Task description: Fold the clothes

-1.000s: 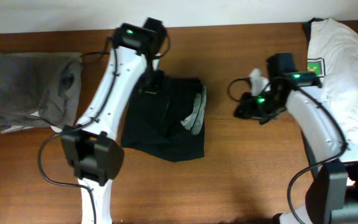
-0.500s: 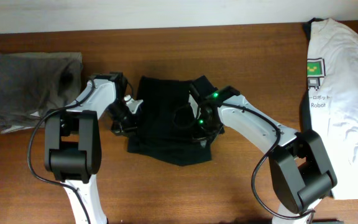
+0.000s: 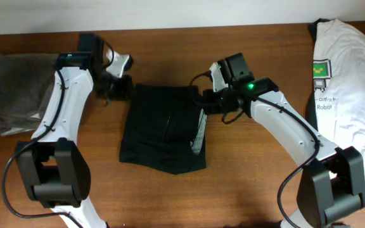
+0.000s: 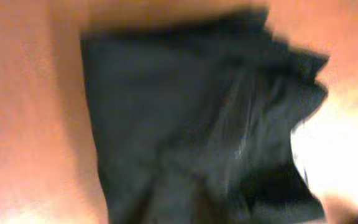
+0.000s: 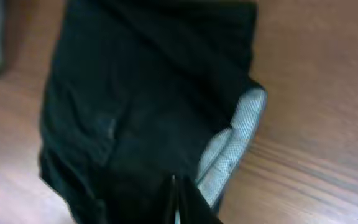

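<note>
The black shorts (image 3: pixel 163 130) lie flat mid-table, with a strip of pale grey waistband (image 3: pixel 199 132) showing along their right edge. My left gripper (image 3: pixel 121 88) sits at the shorts' top-left corner. The left wrist view is blurred, and black fabric (image 4: pixel 185 124) fills it down to where the jaws are. At the top-right corner is my right gripper (image 3: pixel 206 102). In the right wrist view my right gripper (image 5: pixel 174 186) has its fingers pressed together above the black cloth (image 5: pixel 135 93) beside the waistband (image 5: pixel 232 149).
A crumpled grey garment (image 3: pixel 24 92) lies at the table's far left. At the far right edge is a white printed T-shirt (image 3: pixel 347 95). Bare brown wood (image 3: pixel 252 183) runs along the front between the two arm bases.
Both grippers have moved from the shorts' sides up to their top corners. The shorts keep about the same length and width, with the grey waistband turned out on the right.
</note>
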`<state>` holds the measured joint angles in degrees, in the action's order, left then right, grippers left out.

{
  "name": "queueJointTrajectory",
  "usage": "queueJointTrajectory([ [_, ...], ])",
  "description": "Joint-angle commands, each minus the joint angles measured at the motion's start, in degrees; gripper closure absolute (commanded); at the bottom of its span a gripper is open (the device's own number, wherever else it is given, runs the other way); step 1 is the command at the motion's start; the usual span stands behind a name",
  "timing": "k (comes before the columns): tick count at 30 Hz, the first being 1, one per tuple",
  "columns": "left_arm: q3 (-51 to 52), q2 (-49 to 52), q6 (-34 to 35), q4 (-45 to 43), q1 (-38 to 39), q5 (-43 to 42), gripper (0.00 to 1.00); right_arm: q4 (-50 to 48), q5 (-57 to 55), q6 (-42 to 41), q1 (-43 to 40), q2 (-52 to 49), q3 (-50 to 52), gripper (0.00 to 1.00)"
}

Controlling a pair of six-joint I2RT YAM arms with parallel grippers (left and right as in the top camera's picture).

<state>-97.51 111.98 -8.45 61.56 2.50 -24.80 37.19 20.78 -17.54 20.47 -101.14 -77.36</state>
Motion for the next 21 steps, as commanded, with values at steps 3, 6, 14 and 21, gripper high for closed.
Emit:
queueJointTrajectory([
  [3,1.3,9.0,-1.0,-14.4,2.8,-0.9,0.98,-11.7,2.9,-7.0,1.6,-13.3,0.0,0.96],
  [6,1.3,15.8,-2.4,-14.3,2.3,1.6,0.96,-7.0,1.2,-10.3,-0.1,-17.5,0.0,0.96],
  [14,-16.8,16.4,-2.4,6.6,-1.2,5.4,0.57,19.7,-22.8,-14.4,-7.5,-7.8,-0.1,0.96],
  [21,-24.0,10.8,-2.4,35.2,0.3,1.7,0.62,1.5,6.9,8.8,-1.3,3.5,-0.1,0.81],
])
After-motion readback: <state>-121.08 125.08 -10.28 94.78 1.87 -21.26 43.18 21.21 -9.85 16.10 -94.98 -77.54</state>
